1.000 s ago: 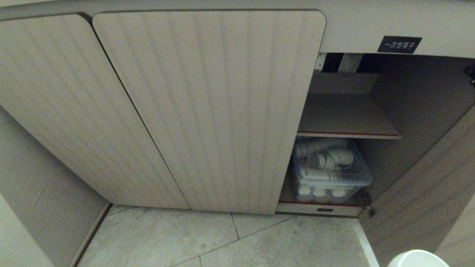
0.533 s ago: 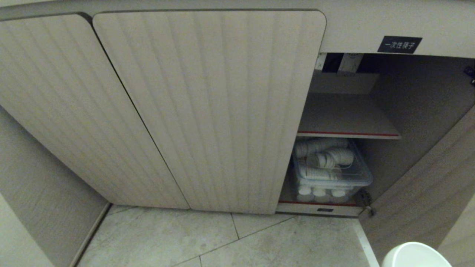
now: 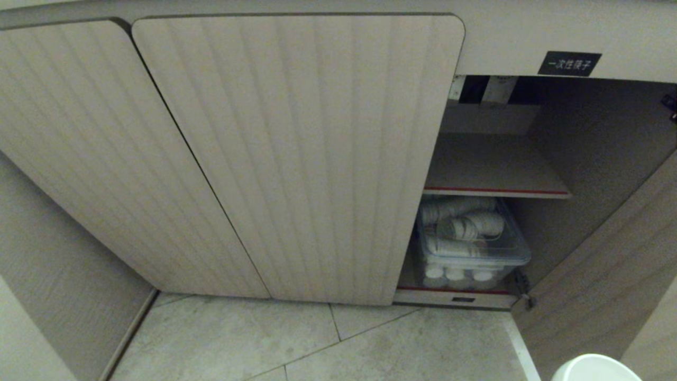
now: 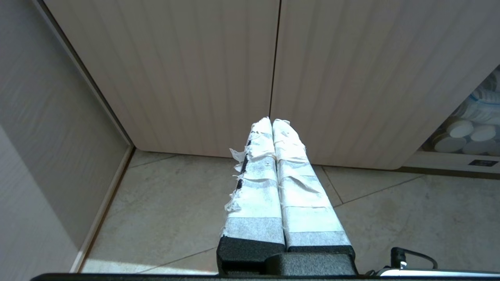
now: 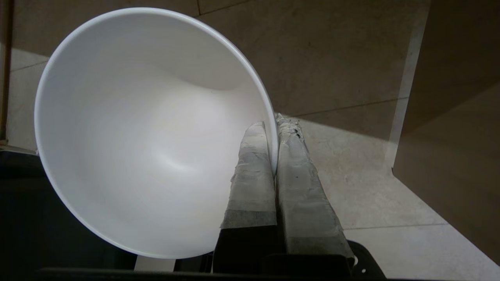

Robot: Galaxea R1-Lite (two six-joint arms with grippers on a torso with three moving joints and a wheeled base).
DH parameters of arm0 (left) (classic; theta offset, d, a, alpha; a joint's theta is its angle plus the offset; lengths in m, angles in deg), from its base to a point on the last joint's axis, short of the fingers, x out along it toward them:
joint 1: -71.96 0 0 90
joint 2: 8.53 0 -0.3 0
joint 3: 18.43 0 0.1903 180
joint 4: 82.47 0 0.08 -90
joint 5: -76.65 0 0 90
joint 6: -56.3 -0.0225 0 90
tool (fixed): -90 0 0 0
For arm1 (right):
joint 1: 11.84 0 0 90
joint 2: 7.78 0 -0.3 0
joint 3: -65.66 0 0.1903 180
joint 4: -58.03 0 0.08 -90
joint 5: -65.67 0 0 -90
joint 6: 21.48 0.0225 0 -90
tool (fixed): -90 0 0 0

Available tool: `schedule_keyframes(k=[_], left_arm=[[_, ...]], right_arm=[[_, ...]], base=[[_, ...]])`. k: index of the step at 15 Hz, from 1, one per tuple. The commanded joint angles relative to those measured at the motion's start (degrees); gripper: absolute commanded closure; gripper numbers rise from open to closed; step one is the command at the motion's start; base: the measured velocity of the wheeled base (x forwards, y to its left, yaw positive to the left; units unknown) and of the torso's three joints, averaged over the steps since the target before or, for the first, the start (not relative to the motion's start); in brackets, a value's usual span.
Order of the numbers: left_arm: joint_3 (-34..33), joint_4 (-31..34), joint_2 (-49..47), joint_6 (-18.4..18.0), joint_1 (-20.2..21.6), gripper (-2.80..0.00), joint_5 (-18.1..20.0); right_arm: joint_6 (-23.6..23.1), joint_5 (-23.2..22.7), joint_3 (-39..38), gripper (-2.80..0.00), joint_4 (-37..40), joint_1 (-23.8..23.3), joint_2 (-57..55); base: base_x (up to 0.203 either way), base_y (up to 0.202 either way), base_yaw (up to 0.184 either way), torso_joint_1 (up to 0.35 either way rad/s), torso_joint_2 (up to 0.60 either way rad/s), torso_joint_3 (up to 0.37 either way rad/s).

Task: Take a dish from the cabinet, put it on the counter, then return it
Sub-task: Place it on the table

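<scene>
Pinched by its thin rim between the closed fingers of the right gripper (image 5: 273,125), one inside and one outside, with the dish (image 5: 152,132) low beside the open cabinet (image 3: 492,164). Could pivot or slip from so narrow a hold, or clip the open door (image 3: 608,275) on the way in. Parked and closed empty over the floor: left gripper (image 4: 271,121).

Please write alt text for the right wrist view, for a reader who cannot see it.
The right pincer is shut on the rim of the white dish, one finger inside and one outside. Below lie the tiled floor and an open cabinet door.

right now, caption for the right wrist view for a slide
Right gripper pinching the rim of the white bowl, held above the tiled floor beside the open cabinet door.
</scene>
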Motion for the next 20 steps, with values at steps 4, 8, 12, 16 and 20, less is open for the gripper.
schedule_keyframes(k=[4,8,12,16,20], left_arm=[[-0.05,-0.02,0.02,0.04,0.01,0.00,0.04],[0.02,-0.02,0.02,0.04,0.01,0.00,0.00],[0.04,-0.02,0.02,0.04,0.01,0.00,-0.03],[0.02,-0.02,0.02,0.04,0.01,0.00,0.00],[-0.05,-0.02,0.02,0.04,0.01,0.00,-0.03]], right_arm=[[-0.11,-0.06,0.58,0.00,2.91,0.02,2.03],[-0.24,-0.08,0.33,0.00,4.28,0.10,2.67],[-2.23,-0.14,0.40,0.00,4.38,0.11,2.41],[-2.63,-0.24,0.42,0.00,4.22,0.10,2.22],[-2.81,-0.35,0.25,0.00,4.21,0.11,2.19]], base=[[0.000,0.000,0.000,0.000,0.00,0.000],[0.000,0.000,0.000,0.000,0.00,0.000],[0.000,0.000,0.000,0.000,0.00,0.000],[0.000,0.000,0.000,0.000,0.00,0.000],[0.000,0.000,0.000,0.000,0.00,0.000]])
